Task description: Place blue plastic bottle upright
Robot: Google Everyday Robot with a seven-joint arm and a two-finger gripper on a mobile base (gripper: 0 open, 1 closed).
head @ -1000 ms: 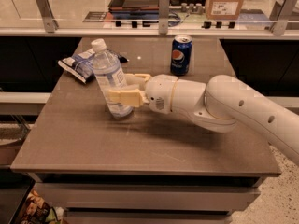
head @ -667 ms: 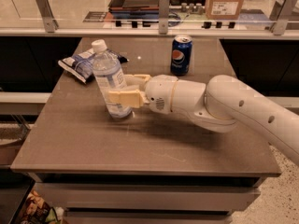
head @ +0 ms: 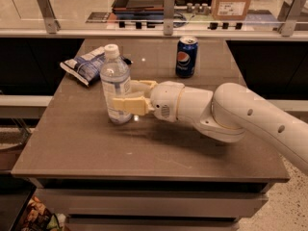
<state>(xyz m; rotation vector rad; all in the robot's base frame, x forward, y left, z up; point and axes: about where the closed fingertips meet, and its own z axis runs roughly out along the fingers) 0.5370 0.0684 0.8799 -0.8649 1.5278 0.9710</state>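
**Bottle upright in the gripper's clasp**

The blue plastic bottle (head: 115,83) stood upright left of the desk's (head: 144,150) centre, its white cap on top. Its base appeared to rest on the desk surface, though the view did not make the contact certain. The gripper (head: 124,95) reached in from the right at label height. Its two pale fingers (head: 129,105) were closed around the bottle's lower body, one on the near side and one on the far side, against the plastic. The white arm (head: 240,114) stretched away toward the right edge. Behind the bottle and to its left, a blue-and-white snack bag (head: 84,64) lay flat on the desk. A dark blue Pepsi can (head: 186,57) stood upright farther back on the right, well apart from the bottle.
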